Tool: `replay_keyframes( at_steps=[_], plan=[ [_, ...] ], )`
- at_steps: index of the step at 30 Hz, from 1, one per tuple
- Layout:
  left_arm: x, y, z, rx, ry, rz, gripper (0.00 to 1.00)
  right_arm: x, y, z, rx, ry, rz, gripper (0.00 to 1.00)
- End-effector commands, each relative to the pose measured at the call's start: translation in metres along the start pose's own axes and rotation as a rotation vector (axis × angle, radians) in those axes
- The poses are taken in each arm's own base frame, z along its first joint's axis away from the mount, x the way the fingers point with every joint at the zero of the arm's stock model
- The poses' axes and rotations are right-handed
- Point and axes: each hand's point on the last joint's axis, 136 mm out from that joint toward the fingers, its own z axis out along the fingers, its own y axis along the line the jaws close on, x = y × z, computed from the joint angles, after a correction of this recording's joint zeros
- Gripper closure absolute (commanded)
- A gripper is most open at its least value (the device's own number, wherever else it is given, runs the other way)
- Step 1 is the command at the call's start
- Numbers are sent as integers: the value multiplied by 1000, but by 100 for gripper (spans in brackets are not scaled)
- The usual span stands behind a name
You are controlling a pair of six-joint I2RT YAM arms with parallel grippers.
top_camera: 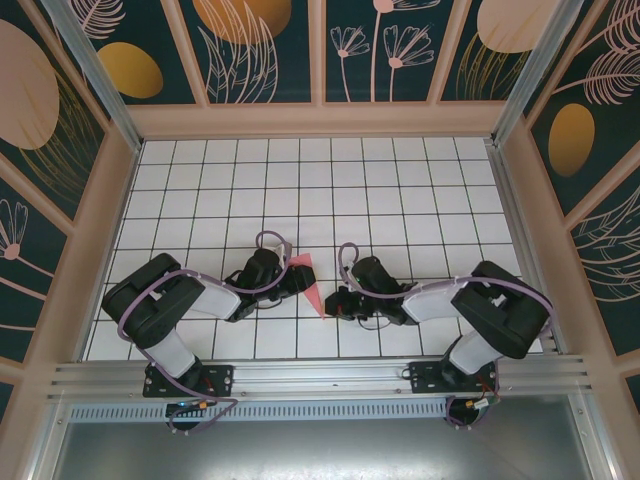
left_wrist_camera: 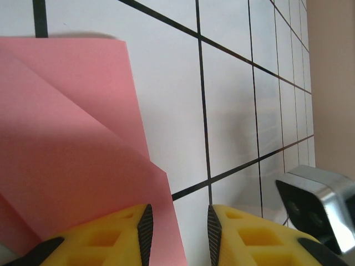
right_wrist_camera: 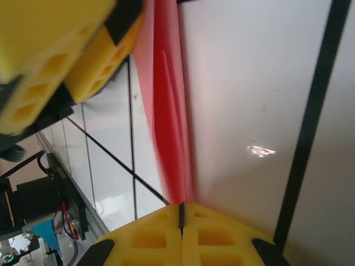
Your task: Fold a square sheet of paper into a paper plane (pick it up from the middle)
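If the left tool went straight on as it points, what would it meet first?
Probably the white gridded table: the open left tool aims at bare tiles just right of the folded pink paper, whose edge pokes between its jaws. Depth unclear.

A lab-style robot test cell: white gridded tabletop (top_camera: 300,180), near aluminium frame rail (top_camera: 320,378), floral-printed wall panels (top_camera: 250,50) around.

Tally: one pink paper (top_camera: 308,282), one tiled table (top_camera: 300,180). Two arms (top_camera: 170,300), both mine. Two claws, left claw (left_wrist_camera: 177,221) and right claw (right_wrist_camera: 181,216), two yellow fingers (left_wrist_camera: 111,238) apiece.
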Motion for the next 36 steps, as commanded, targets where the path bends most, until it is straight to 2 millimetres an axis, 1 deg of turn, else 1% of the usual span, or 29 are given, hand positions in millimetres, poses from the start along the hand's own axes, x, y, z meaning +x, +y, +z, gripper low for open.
replay_keyframes(
  at_steps=[1, 3, 7, 9, 11, 13, 16, 19, 21, 23, 29, 30, 33, 36],
  plan=[
    [28, 61, -6, -217, 74, -50, 65, -17, 27, -6, -40, -54, -33, 93],
    [28, 60, -5, -216, 74, -48, 65, -23, 41, -2, -78, -57, -36, 93],
    [28, 60, -5, -214, 76, -50, 65, -33, 47, 12, -78, -47, -14, 94],
    [28, 60, -4, -213, 77, -52, 65, -36, 42, 19, -65, -49, 11, 94],
    [29, 60, -5, -214, 78, -51, 65, -35, 32, 25, -44, -44, 43, 94],
    [28, 60, -5, -216, 76, -51, 65, -30, 21, 30, -28, -29, 76, 94],
    [28, 60, -5, -216, 73, -54, 65, -15, 3, 33, 12, -5, 110, 93],
    [28, 61, -5, -220, 73, -57, 65, -3, -14, 32, 55, 7, 129, 94],
    [28, 63, -5, -225, 72, -60, 65, 3, -22, 29, 71, 11, 139, 93],
    [28, 64, -5, -231, 72, -62, 65, 7, -24, 26, 77, 17, 138, 93],
    [28, 65, -6, -237, 64, -80, 66, 22, -9, 23, 37, 64, 74, 91],
    [32, 73, -4, -258, 77, -90, 66, 25, -9, 23, 39, 75, 67, 91],
    [33, 73, -4, -260, 80, -96, 67, 36, -13, 22, 66, 105, 50, 90],
    [33, 74, -4, -263, 80, -99, 67, 44, -22, 19, 104, 107, 56, 90]
  ],
)
